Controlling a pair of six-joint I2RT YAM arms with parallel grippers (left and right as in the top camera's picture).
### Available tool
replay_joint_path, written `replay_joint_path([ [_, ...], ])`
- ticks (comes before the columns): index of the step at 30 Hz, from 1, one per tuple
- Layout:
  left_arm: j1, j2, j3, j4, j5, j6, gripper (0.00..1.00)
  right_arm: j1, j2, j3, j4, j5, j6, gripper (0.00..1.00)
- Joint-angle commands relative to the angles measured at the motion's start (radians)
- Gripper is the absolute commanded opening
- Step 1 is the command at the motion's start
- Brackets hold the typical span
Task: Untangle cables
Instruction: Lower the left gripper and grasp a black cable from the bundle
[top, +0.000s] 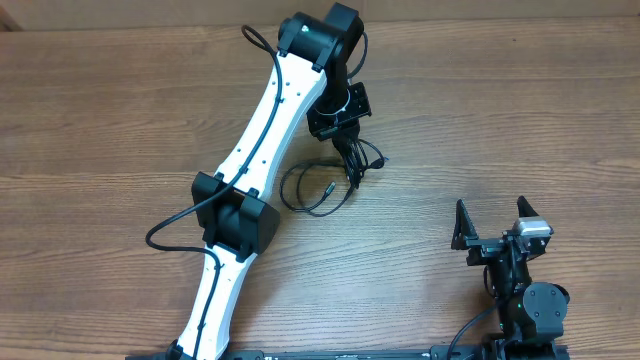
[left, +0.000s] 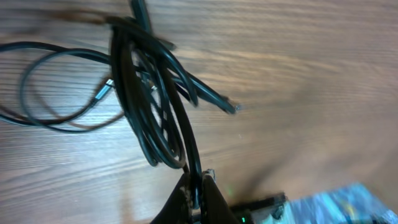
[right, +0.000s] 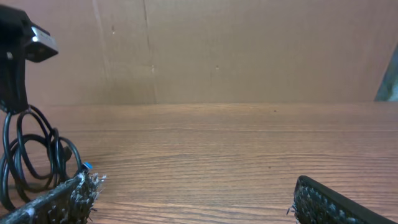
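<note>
The cables (top: 366, 163) are thin black cords bunched together, hanging above the wooden table, with one loop (top: 293, 200) spread out to the left. My left gripper (top: 352, 166) holds the bunch up off the table. In the left wrist view the left gripper (left: 198, 185) is shut on one black strand, and the coiled cables (left: 157, 118) stretch away from it. A silvery plug tip (left: 104, 91) lies inside the loose loop. My right gripper (top: 491, 228) stands open near the front right, well away from the cords, with nothing between its fingers. From the right wrist view the cables (right: 6, 134) hang in loops at the far left.
The left arm's white links (top: 250, 170) cross the table diagonally, with its own thicker black wire (top: 165, 228) looping beside it. A brown wall (right: 249, 50) rises behind the table's far edge. Bare wood (top: 500, 110) spreads to the right of the cords.
</note>
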Motion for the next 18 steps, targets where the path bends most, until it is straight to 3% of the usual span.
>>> replay_joint_path([
  [1, -0.007, -0.057, 0.030, -0.002, 0.182, 0.087, 0.04, -0.005, -0.009, -0.010, 0.006, 0.013, -0.004, 1.00],
  [4, -0.007, -0.058, 0.030, -0.002, 0.193, 0.091, 0.04, -0.005, -0.009, -0.010, 0.005, 0.013, -0.004, 1.00],
  [8, -0.006, -0.058, 0.029, -0.002, 0.021, 0.091, 0.04, -0.005, -0.009, -0.010, 0.006, 0.013, -0.004, 1.00],
  [14, -0.006, -0.058, 0.029, -0.002, -0.108, 0.091, 0.04, -0.005, -0.009, -0.010, 0.006, 0.013, -0.004, 1.00],
  [18, -0.005, -0.058, 0.029, -0.002, -0.114, 0.110, 0.04, -0.005, -0.009, -0.010, 0.005, 0.013, -0.004, 1.00],
])
